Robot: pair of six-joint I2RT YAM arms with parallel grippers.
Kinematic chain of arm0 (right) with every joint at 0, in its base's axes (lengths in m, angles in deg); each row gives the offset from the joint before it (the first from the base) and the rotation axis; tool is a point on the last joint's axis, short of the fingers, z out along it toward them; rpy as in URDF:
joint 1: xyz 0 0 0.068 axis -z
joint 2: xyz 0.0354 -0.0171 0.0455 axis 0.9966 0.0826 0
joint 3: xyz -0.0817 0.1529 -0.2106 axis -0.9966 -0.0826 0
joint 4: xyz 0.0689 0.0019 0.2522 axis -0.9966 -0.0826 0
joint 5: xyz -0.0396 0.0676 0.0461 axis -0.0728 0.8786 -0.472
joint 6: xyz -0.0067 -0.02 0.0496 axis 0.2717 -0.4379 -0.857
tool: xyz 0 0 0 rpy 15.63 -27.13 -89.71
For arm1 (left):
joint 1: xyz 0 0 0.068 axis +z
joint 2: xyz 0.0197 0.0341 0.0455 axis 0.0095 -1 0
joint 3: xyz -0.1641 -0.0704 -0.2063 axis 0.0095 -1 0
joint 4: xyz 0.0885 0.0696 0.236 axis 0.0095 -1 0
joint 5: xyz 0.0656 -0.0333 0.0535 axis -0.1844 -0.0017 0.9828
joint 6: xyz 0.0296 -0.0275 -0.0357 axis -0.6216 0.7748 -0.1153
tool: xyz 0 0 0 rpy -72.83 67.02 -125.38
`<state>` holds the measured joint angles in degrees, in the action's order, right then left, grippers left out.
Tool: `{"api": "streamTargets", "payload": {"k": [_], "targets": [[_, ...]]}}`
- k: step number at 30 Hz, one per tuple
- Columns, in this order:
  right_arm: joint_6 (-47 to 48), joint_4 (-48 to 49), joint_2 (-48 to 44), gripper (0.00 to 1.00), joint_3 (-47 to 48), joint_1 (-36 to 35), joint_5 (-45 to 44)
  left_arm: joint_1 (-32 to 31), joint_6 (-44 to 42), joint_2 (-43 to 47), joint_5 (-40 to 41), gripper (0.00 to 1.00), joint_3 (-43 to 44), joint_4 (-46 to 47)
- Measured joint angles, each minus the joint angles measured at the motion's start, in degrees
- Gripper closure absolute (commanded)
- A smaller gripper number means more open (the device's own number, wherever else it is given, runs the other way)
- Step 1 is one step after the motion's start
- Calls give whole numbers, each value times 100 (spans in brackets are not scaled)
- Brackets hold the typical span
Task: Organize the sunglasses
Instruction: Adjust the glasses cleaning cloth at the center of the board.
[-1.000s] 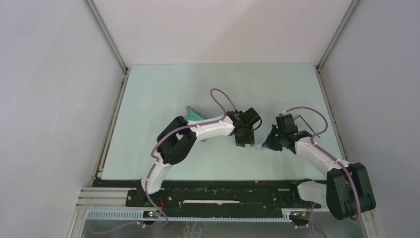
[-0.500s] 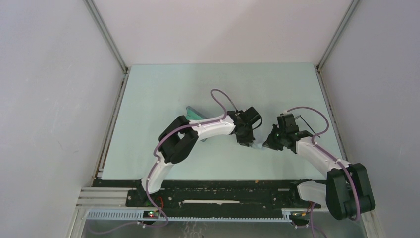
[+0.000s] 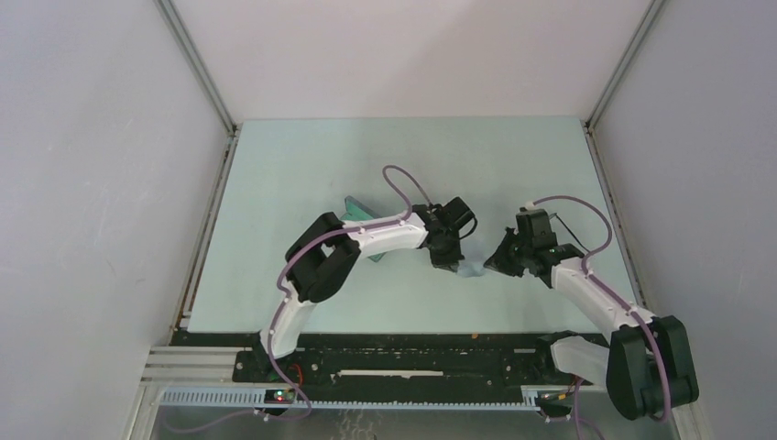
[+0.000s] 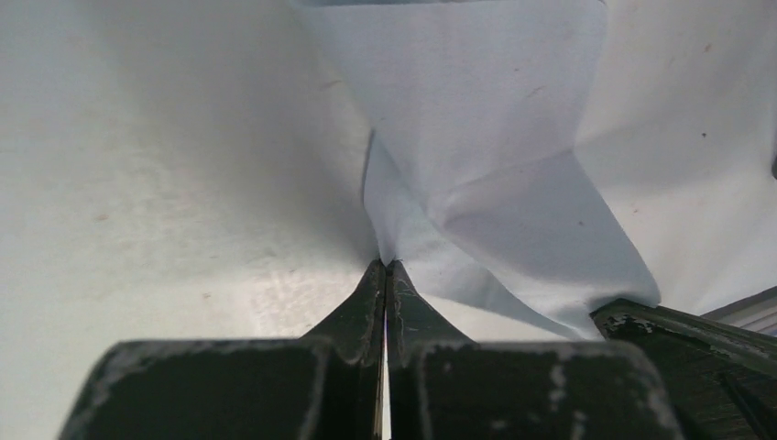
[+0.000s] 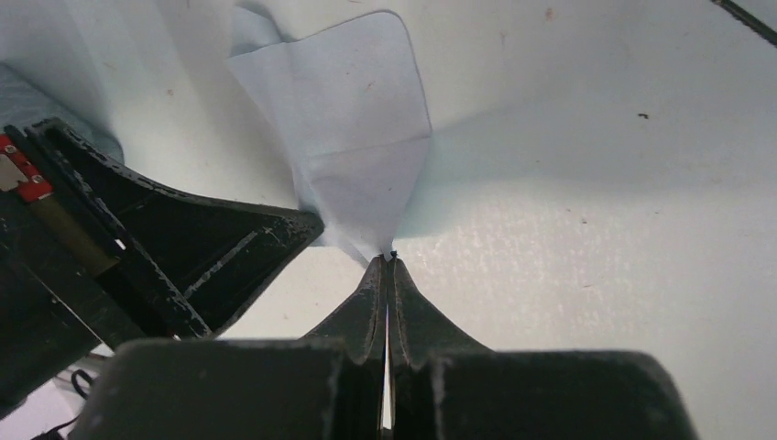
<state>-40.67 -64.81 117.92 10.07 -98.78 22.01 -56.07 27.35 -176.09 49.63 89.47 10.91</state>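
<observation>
Top external gives us both arms bent at the elbow and reaching inward over the table (image 3: 302,174); the left gripper (image 3: 453,265) and the right gripper (image 3: 492,267) point at each other, tips low, with the pale cloth (image 3: 469,269) between them; can we tell from there how the jaws stand?

Not from there; we need the wrist views; the left wrist shows its fingers pressed together on a pinched-up corner of the cloth, which creases away from the tips; the right wrist shows the same, its fingers together on another corner, with the left gripper's dark fingers just beside.

And the sunglasses (image 5: 747,22)?

We see only a thin black line at the top right corner of the right wrist view; it lies on the table, apart from the cloth and from both grippers; neither holds it.
</observation>
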Motion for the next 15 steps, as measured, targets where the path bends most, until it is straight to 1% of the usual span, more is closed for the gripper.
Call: {"api": "streamTargets", "payload": {"k": [4, 8, 11, 15], "targets": [[-74, 2, 101, 100, 90, 2, 160, 208, -160, 214, -9, 100, -144, -81], [-105, 0, 728, 100, 734, 4, 203, 645, -426, 428, -20, 100, -111, -83], [-101, 129, 1270, 100, 1508, 13, 205, 1019, -682, 433, 63, 100, 221, -223], [-92, 236, 1845, 100, 2503, 81, 214, 1399, -1001, 378, 195, 100, 1196, -505]]}}
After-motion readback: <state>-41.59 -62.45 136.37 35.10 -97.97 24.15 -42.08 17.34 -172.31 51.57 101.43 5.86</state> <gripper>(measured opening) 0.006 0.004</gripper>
